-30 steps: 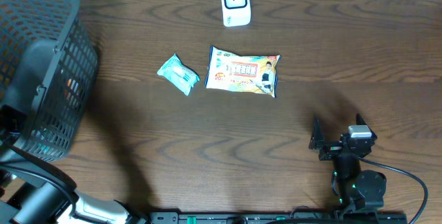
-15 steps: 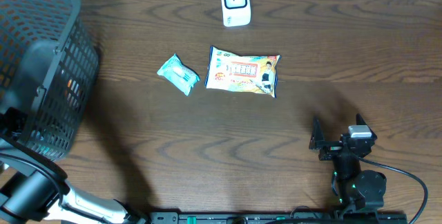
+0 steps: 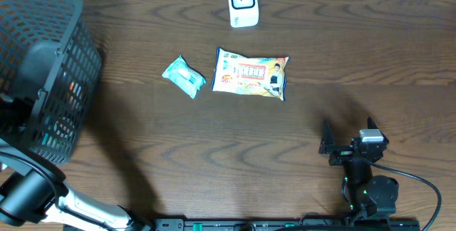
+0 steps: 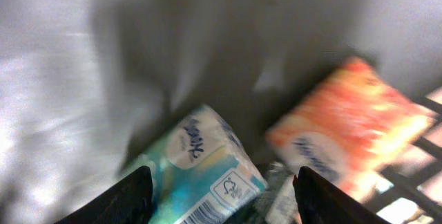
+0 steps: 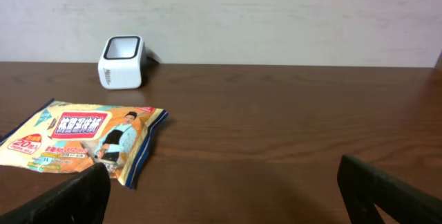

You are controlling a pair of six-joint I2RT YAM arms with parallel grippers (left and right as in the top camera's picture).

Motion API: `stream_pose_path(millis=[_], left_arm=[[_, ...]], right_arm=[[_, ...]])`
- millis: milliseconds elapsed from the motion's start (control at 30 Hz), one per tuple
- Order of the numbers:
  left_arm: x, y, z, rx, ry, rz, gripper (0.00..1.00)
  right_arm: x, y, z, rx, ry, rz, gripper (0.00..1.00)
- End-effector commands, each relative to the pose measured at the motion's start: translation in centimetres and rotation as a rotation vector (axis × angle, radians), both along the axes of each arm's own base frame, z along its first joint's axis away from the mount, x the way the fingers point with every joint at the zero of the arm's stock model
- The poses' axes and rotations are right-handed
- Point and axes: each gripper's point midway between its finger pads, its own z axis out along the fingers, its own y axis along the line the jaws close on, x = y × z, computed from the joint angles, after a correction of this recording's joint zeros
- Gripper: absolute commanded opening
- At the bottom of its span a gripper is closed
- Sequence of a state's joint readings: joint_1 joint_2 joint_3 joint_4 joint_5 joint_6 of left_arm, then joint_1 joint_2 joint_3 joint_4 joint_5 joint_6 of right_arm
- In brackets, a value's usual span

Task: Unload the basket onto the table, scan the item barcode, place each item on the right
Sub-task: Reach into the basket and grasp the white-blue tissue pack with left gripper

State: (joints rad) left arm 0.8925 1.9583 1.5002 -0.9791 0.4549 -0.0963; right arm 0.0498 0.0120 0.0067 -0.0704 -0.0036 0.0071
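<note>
Flat snack packet point(image 3: 251, 73) near white scanner point(image 3: 242, 3)

Dark wooden table point(image 3: 370, 53), pale wall point(image 5: 276, 16)

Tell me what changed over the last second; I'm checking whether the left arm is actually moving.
In the overhead view, the left arm's dark link beside the black mesh basket shifted slightly away from the table's near edge. Nothing was visibly taken hold of or let go. The small teal packet, the orange-and-white snack bag, the white barcode scanner and the right arm stayed put.
</note>
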Motion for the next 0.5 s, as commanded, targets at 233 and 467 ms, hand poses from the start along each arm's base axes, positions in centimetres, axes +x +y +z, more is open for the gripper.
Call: stream_pose_path(millis=[233, 467], left_arm=[[-4.7, 2.7, -1.7, 0.207, 0.3, -0.024, 0.65], [-4.8, 3.7, -1.7, 0.252, 0.315, -0.009, 0.77]], right_arm=[[0.0, -0.1, 0.0, -0.004, 0.0, -0.004, 0.99], [0.0, -0.1, 0.0, -0.004, 0.0, -0.004, 0.99]])
